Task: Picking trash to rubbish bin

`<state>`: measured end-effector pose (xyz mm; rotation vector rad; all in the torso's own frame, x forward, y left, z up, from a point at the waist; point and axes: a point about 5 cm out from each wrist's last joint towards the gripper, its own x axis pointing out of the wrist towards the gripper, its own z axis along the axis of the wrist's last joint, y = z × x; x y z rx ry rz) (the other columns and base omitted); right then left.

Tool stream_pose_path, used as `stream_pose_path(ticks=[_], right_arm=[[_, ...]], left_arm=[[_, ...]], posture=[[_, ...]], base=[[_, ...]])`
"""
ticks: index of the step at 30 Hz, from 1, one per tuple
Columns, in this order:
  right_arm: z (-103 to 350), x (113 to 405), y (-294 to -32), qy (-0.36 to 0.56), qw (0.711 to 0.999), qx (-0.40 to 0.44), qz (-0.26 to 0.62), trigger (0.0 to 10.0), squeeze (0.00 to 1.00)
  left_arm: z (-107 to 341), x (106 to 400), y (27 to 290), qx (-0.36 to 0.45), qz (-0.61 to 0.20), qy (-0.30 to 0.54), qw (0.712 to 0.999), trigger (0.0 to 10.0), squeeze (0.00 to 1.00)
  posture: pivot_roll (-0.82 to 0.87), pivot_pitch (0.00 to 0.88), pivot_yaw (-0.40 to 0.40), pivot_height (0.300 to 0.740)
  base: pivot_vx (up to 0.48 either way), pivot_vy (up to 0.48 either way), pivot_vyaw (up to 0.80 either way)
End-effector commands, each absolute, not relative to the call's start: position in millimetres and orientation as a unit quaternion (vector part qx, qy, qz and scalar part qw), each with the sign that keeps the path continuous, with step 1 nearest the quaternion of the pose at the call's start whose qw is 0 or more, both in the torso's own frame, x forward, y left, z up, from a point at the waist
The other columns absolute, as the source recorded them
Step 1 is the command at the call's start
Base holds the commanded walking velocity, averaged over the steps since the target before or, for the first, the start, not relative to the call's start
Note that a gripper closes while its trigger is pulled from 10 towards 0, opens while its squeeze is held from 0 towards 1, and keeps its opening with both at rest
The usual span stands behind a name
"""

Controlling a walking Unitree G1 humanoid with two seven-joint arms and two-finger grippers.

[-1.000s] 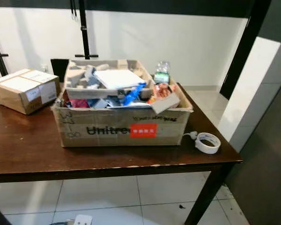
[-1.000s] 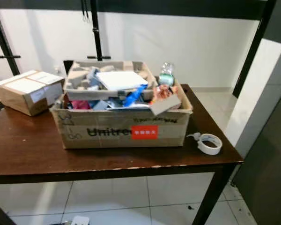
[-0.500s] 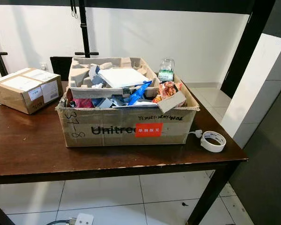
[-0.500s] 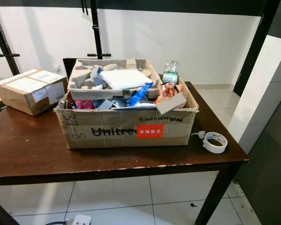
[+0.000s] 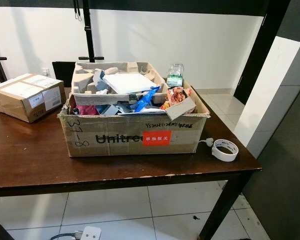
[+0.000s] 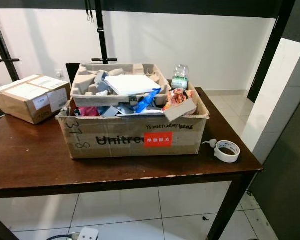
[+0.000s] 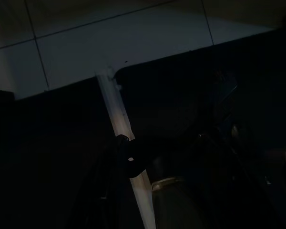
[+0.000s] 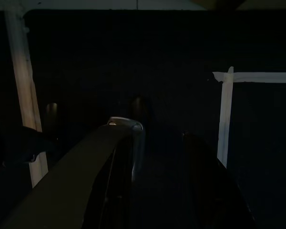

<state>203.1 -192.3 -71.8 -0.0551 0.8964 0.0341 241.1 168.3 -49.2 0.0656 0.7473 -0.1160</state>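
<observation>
A big open cardboard box [image 5: 132, 137] printed "Unitree" stands in the middle of a dark wooden table [image 5: 30, 160]. It is heaped with trash: a blue wrapper [image 5: 144, 99], a red-orange snack wrapper [image 5: 174, 96], a white flat sheet [image 5: 127, 82] and a grey pulp tray [image 5: 85, 82]. A clear plastic bottle [image 5: 174, 77] stands at the box's far right corner. Both arms hang low in the shade. In the dark left wrist view the left gripper [image 7: 214, 157] is barely made out. The right gripper [image 8: 157, 138] is open with nothing between its fingers.
A smaller sealed cardboard box [image 5: 26, 96] sits at the table's left. A white tape roll [image 5: 225, 150] lies near the right front corner. Black stand poles [image 5: 88, 30] rise behind the table. A white power strip [image 5: 90, 233] lies on the tiled floor underneath.
The whole picture has shifted a little, so the camera moved. Nothing on the table has changed place.
</observation>
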Motion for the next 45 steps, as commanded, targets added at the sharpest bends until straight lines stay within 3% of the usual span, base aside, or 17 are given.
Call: stream_pose_path(ticks=[1, 23, 31, 45], right_arm=[[-75.8, 196.3, -190.4, 0.443, 0.896, -0.024, 0.018, 10.0, 0.00], [-76.7, 194.7, -190.0, 0.445, 0.895, -0.023, 0.018, 10.0, 0.00], [-76.7, 194.5, -190.6, 0.444, 0.895, -0.023, 0.018, 10.0, 0.00], [-75.6, 196.4, -191.6, 0.443, 0.896, -0.025, 0.019, 10.0, 0.00]], left_arm=[[-52.9, 235.3, 172.4, 0.030, -0.050, 0.372, 0.926, 10.0, 0.00], [-52.4, 235.5, 172.4, 0.055, -0.064, 0.369, 0.926, 10.0, 0.00], [-53.4, 234.2, 172.8, 0.053, -0.062, 0.373, 0.924, 10.0, 0.00], [-51.6, 236.6, 174.3, 0.041, -0.050, 0.367, 0.928, 10.0, 0.00]], posture=[[-0.10, 0.124, -0.006, 0.740], [-0.10, 0.128, 0.000, 0.740], [-0.10, 0.127, -0.002, 0.740], [-0.10, 0.122, -0.004, 0.740]], base=[[0.000, 0.480, 0.00], [0.000, 0.022, 0.00], [0.000, -0.480, 0.00], [0.000, 0.000, 0.00]])
